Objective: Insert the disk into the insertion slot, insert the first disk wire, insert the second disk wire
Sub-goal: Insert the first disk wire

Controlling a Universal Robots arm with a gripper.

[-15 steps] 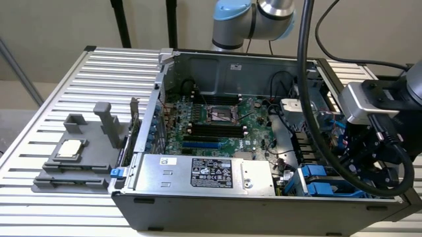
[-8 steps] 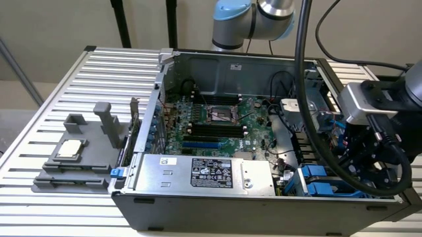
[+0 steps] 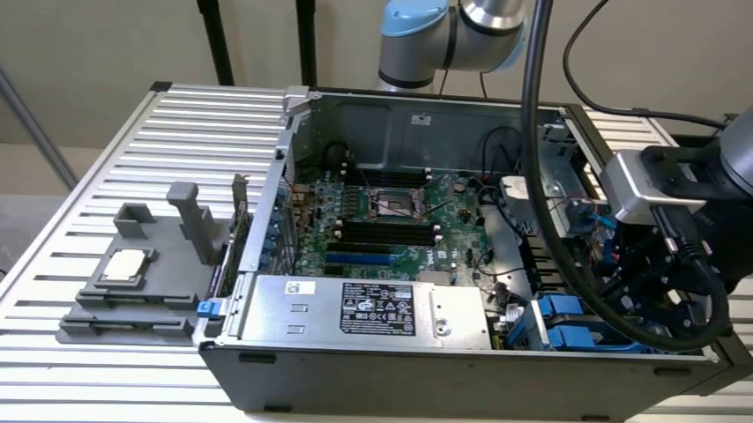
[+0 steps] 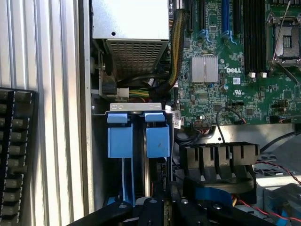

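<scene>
The insertion slot (image 4: 138, 155) is the drive cage beside the power supply, marked by two bright blue tabs (image 4: 117, 141). It sits at the case's front corner on the exterior view's right (image 3: 562, 322). A thin metal edge stands between the tabs; I cannot tell whether it is the disk. My gripper (image 4: 167, 192) hangs just over the cage's near end, black fingers (image 4: 160, 195) drawn together, most likely pinching something thin. A blue flat wire (image 4: 214, 195) runs under the gripper's body. The arm's wrist (image 3: 671, 264) covers that corner in the exterior view.
The silver power supply with a black label (image 3: 376, 308) lies along the case front. The motherboard (image 3: 389, 220) fills the case floor, and a black fan duct (image 4: 218, 157) sits beside the cage. A grey fixture (image 3: 141, 273) stands on the slatted table (image 3: 106, 370).
</scene>
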